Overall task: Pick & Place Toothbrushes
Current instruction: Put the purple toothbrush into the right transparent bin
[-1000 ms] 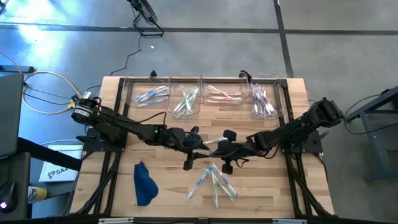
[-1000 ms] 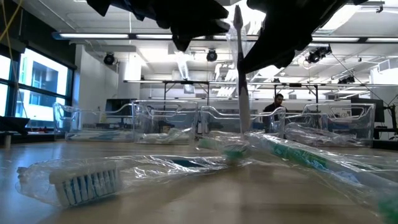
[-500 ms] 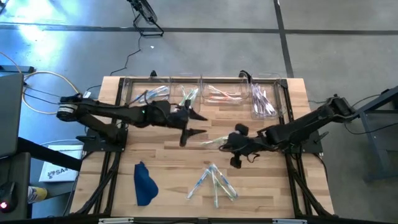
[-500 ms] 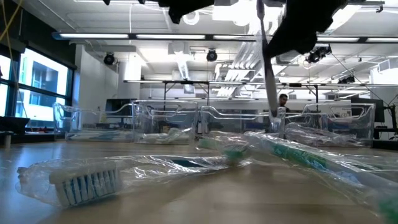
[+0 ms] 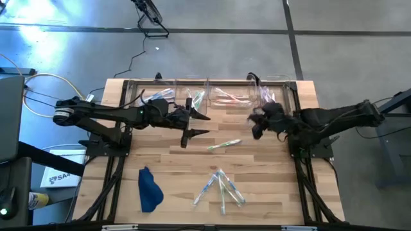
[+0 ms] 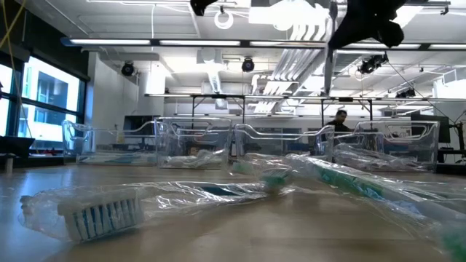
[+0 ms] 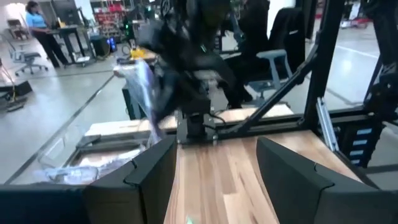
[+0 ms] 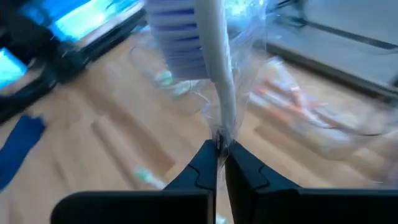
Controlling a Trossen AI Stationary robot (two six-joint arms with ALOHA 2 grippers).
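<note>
I kept my right jaws [image 8: 219,163] pinched on a wrapped toothbrush [image 8: 214,68] above the bench [image 5: 270,192] to bin it, my left jaws [image 5: 196,124] spread empty.

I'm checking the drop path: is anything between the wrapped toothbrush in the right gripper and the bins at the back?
Nothing visible does. The right gripper, shut on a whitish toothbrush, hangs beside the rightmost bin. The left gripper is off to the side, open.
</note>
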